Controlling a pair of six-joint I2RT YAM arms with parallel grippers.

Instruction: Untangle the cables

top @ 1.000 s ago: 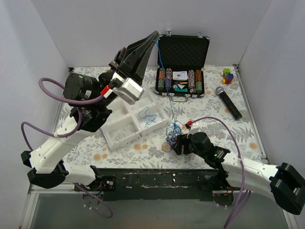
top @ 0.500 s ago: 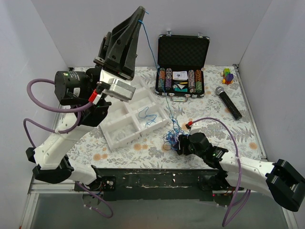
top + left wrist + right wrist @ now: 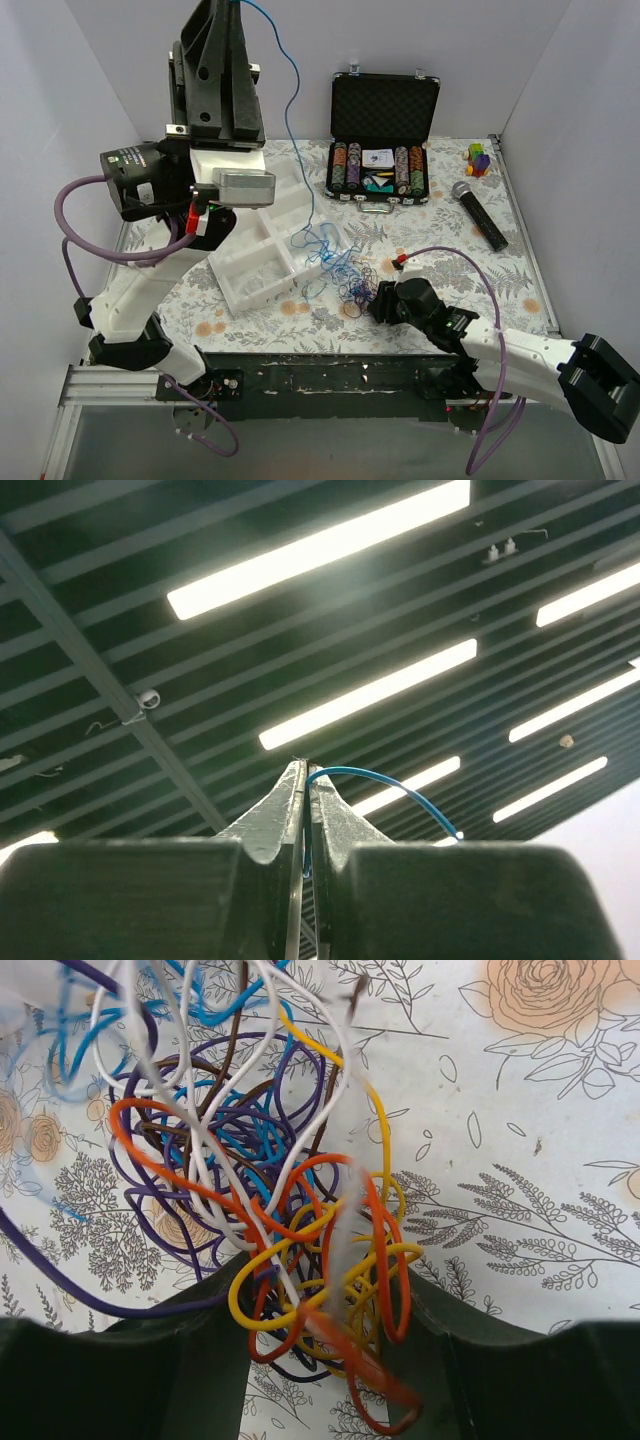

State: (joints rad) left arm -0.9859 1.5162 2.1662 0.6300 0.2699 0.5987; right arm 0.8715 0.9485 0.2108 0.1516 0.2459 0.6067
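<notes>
The cables are a fist-sized tangle (image 3: 350, 280) of blue, purple, orange, yellow, white and brown wires on the floral table, right of the tray. My right gripper (image 3: 378, 300) rests low at the tangle's right side. In the right wrist view the tangle (image 3: 280, 1190) bunches between its fingers, and the gripper (image 3: 325, 1280) is part open around the orange and yellow loops. My left gripper (image 3: 232, 6) is raised high, pointing up. It is shut (image 3: 306, 765) on one blue cable (image 3: 390, 780), which hangs in a long arc (image 3: 290, 120) down to the tangle.
A white compartment tray (image 3: 250, 270) lies left of the tangle, under the left arm. An open black case of poker chips (image 3: 385, 100) stands at the back. A microphone (image 3: 478, 213) and coloured blocks (image 3: 478, 158) lie at the right.
My left arm has swung up and to the left, drawing the blue cable out longer. The tangle has spread slightly left toward the tray. My right gripper has stayed in place.
</notes>
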